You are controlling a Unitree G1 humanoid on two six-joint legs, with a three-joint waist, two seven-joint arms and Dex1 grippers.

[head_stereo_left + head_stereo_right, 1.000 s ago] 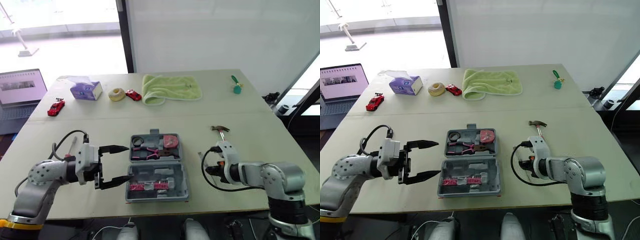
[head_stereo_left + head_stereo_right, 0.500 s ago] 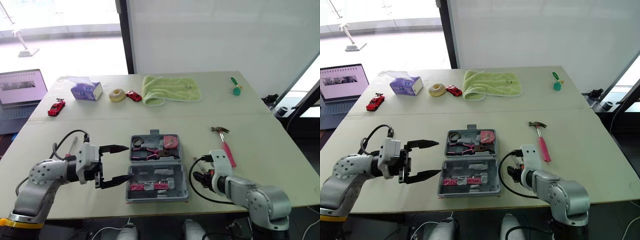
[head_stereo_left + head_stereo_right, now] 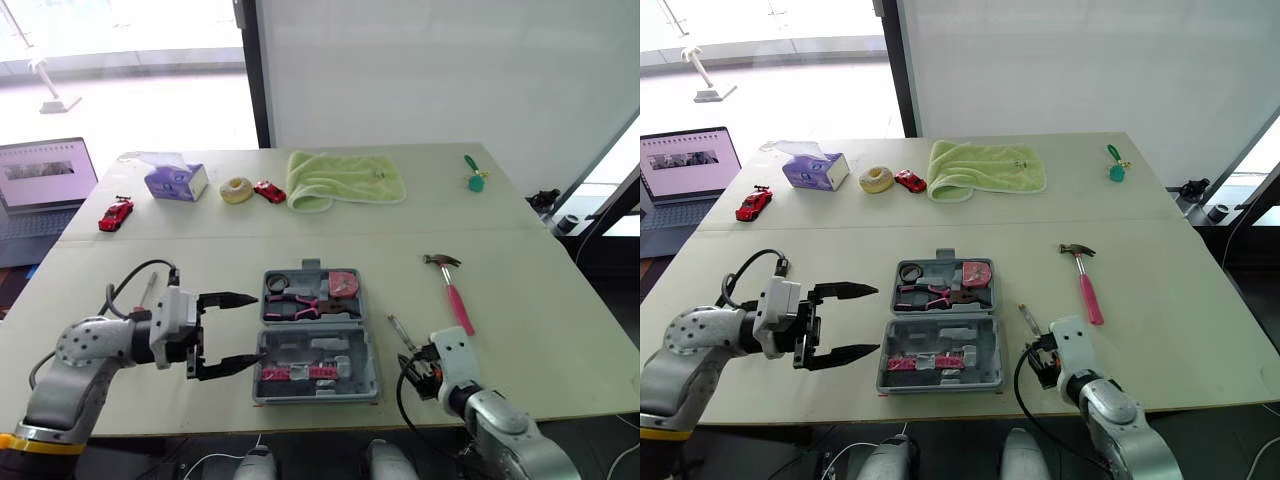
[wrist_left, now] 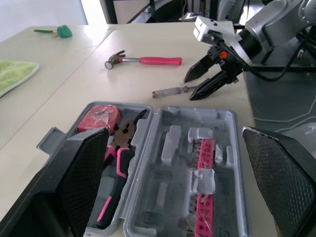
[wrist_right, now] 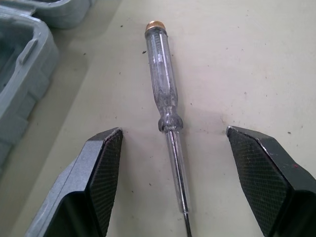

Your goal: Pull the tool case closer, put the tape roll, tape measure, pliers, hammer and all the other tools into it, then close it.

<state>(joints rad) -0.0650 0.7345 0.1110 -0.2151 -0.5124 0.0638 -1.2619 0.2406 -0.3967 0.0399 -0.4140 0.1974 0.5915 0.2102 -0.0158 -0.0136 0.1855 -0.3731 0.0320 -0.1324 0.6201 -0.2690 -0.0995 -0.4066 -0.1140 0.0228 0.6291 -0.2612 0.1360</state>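
Observation:
The grey tool case [image 3: 366, 352] lies open near the table's front edge. Its far half holds a black tape roll [image 3: 276, 284], pink-handled pliers [image 3: 300, 305] and a red tape measure [image 3: 342, 283]. Pink bits [image 3: 295, 373] sit in the near half. A pink-handled hammer [image 3: 455, 295] lies on the table right of the case. Between them rests a clear-handled screwdriver [image 5: 164, 81]. My right gripper [image 5: 173, 131] is open, its fingers standing either side of the screwdriver's shaft without touching it. Just left of the case, my left gripper [image 3: 258, 326] is open and holds nothing.
Along the far side are a green towel [image 3: 345, 178], a purple tissue box [image 3: 176, 182], a yellowish tape roll [image 3: 236, 189], two red toy cars [image 3: 267, 190] [image 3: 115, 213] and a green key tag [image 3: 474, 175]. A laptop [image 3: 40, 185] stands off the table's left.
My right arm drew back from the hammer toward the near edge, leaving the hammer on the table; its gripper now stands over the screwdriver. The left arm has not moved.

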